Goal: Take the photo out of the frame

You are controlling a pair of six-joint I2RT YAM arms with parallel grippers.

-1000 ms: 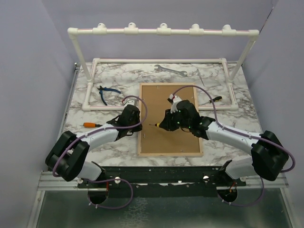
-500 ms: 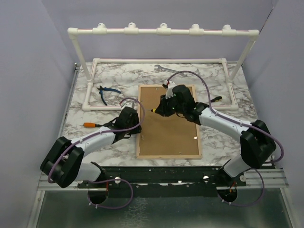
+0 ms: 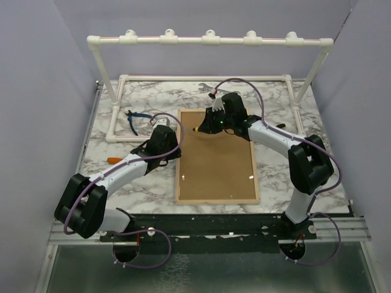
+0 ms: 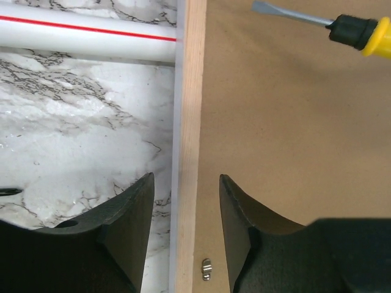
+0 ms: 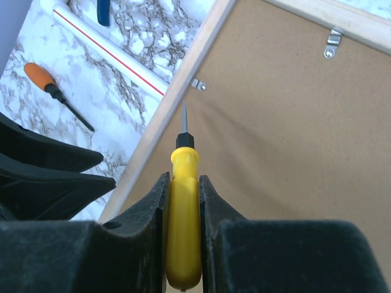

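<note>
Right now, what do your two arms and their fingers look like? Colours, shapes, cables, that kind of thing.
The two match. The left arm and right arm each have smooth white sections between chunky black joints, and a purple cable loops loosely along each one. The fingers are matte black wedges that taper to blunt tips.

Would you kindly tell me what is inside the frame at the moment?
The frame lies face down, so only its brown backing board and small metal clips show. Whatever sits beneath the board, the photo included, is covered.
</note>
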